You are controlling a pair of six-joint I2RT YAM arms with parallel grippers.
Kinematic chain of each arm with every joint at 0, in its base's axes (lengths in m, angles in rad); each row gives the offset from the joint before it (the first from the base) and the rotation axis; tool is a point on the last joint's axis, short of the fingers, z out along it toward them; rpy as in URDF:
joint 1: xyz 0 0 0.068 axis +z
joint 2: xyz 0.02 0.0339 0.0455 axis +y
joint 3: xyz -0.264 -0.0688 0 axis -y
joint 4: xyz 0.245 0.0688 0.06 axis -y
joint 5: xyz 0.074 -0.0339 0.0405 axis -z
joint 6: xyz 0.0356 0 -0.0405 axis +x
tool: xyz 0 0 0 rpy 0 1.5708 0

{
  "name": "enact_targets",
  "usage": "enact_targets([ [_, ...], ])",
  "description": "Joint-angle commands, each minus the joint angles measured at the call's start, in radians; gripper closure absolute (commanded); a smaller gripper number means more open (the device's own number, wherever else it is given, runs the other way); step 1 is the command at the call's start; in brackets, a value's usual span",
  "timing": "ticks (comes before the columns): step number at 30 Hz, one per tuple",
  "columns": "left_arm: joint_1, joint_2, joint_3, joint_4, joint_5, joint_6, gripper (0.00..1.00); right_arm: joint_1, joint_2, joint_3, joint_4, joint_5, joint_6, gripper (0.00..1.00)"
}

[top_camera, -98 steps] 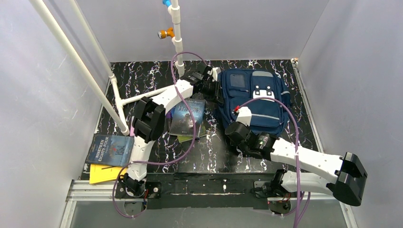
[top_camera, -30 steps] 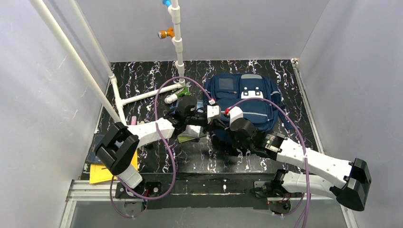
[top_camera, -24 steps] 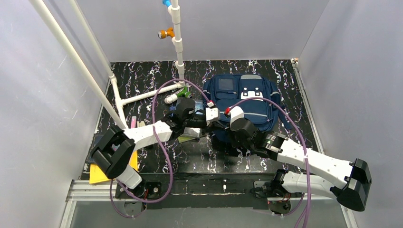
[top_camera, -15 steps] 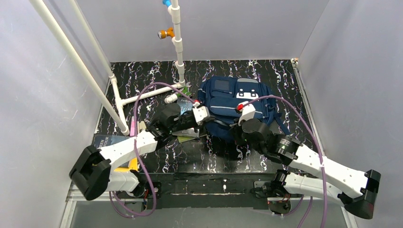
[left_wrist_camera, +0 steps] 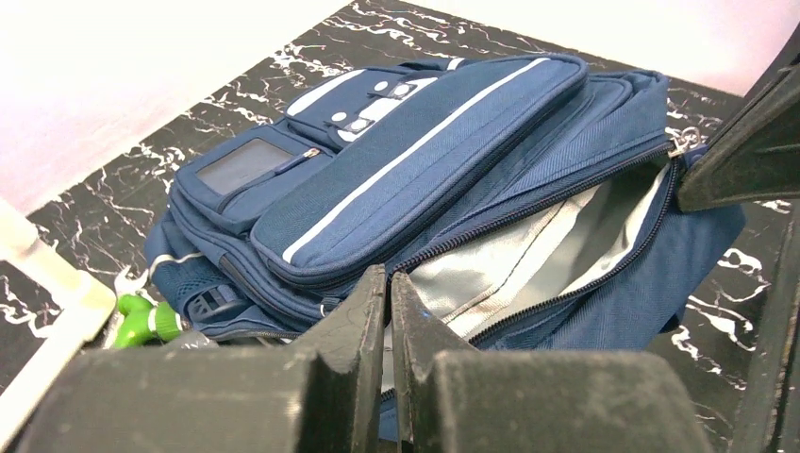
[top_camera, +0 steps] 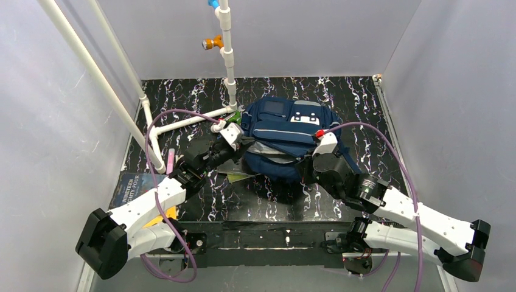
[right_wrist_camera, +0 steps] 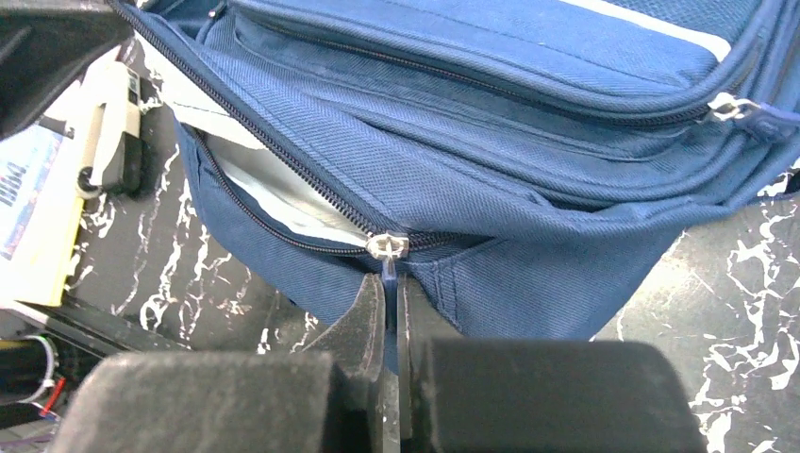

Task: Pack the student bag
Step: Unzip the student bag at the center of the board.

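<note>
The student bag [top_camera: 281,129] is a navy backpack lying flat mid-table, its main zip partly open on grey lining [left_wrist_camera: 528,250]. My left gripper [top_camera: 243,147] is at the bag's left side, shut [left_wrist_camera: 389,283] on the fabric edge at the left end of the zip opening. My right gripper [top_camera: 304,166] is at the bag's near right side, shut [right_wrist_camera: 391,288] on the blue pull tab under the zip slider [right_wrist_camera: 387,246]. The bag fills the right wrist view [right_wrist_camera: 491,123]. The right gripper's finger shows at the right of the left wrist view [left_wrist_camera: 745,142].
A dark book [top_camera: 234,173] lies under the left arm beside the bag. A blue book [top_camera: 131,188] and yellow paper [top_camera: 169,213] sit near left. A pink pen [top_camera: 171,159], a green item [top_camera: 235,118] and white pipes [top_camera: 182,121] stand at the left.
The bag has slid and turned to the left. My left arm pulled back toward its base with the bag edge. The main zip has opened wider between the two grippers.
</note>
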Motion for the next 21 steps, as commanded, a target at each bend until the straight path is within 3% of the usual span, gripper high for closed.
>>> enact_targets([
  [1,0.109,-0.072,-0.012,0.069,-0.32,-0.054,1.0,-0.014,-0.058,0.022,-0.238,0.193,0.039,0.99],
  [7,0.135,-0.11,-0.034,0.03,-0.295,-0.085,1.0,-0.013,-0.125,0.038,-0.299,0.185,0.07,0.99],
  [12,0.139,-0.133,-0.014,-0.021,0.122,-0.1,0.98,-0.013,-0.115,0.007,-0.106,-0.062,-0.091,0.99],
  [13,0.137,-0.127,0.003,-0.041,0.236,-0.112,0.89,-0.014,-0.09,0.01,-0.073,-0.115,-0.115,0.99],
  [16,0.105,-0.117,0.042,-0.096,0.31,-0.163,0.69,-0.013,-0.05,0.017,0.01,-0.217,-0.152,0.99],
  [18,0.057,-0.13,0.054,-0.153,0.3,-0.113,0.5,-0.013,-0.032,0.02,0.039,-0.239,-0.162,0.99],
  [21,-0.063,-0.151,0.082,-0.275,0.212,0.029,0.35,-0.013,-0.008,0.032,0.044,-0.245,-0.178,0.99],
])
